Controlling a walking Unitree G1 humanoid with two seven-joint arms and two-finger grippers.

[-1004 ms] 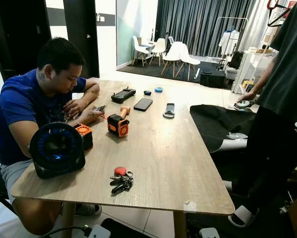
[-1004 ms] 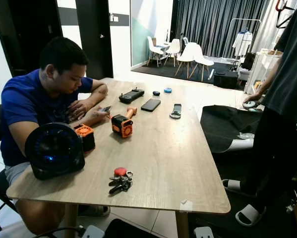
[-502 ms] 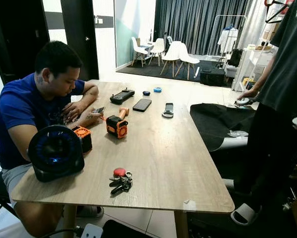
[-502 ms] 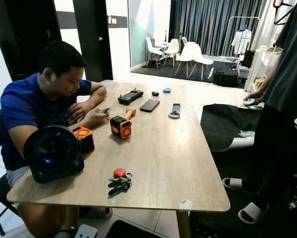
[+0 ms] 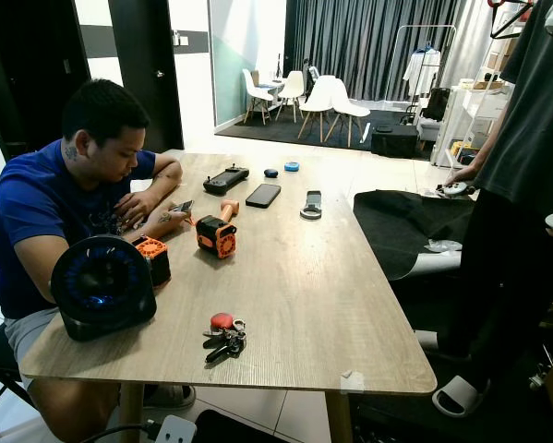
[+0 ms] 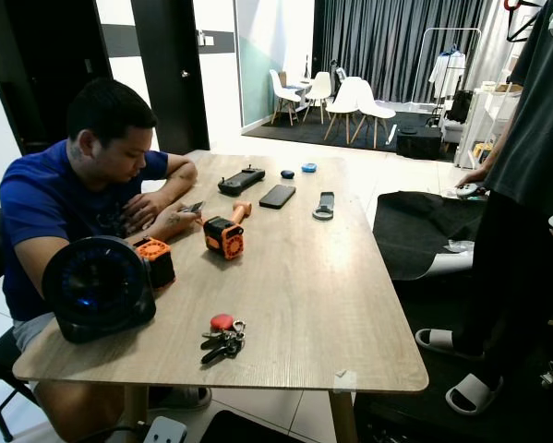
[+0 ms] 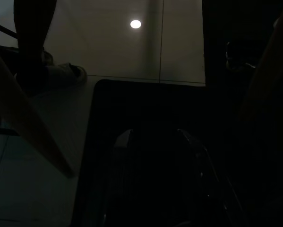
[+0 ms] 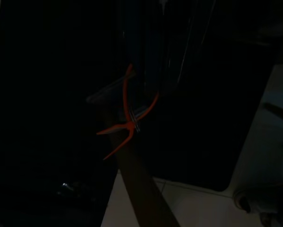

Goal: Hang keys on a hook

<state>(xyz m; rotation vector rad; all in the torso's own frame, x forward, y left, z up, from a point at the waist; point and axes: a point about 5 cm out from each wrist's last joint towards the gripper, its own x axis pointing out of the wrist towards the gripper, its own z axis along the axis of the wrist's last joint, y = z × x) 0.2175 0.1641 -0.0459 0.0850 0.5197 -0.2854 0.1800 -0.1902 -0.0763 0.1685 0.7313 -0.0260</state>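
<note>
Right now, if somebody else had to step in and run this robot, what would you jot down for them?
Grippers: both arms hang idle below the table; whether the fingers are open or shut is too dark to tell.
Keys: a bunch with a red tag, lying on the wooden table near its front edge, untouched.
Nearby: a seated person at the table's left, a round black fan left of the keys, a standing person on the right.
Done: nothing. Left: reach, grasp the keys, find a hook, hang them.

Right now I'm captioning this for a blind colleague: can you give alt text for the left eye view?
A bunch of keys with a red tag lies near the front edge of a long wooden table. A seated person in a blue shirt works at the table's left side behind a round black fan; another person stands at the right.
</note>
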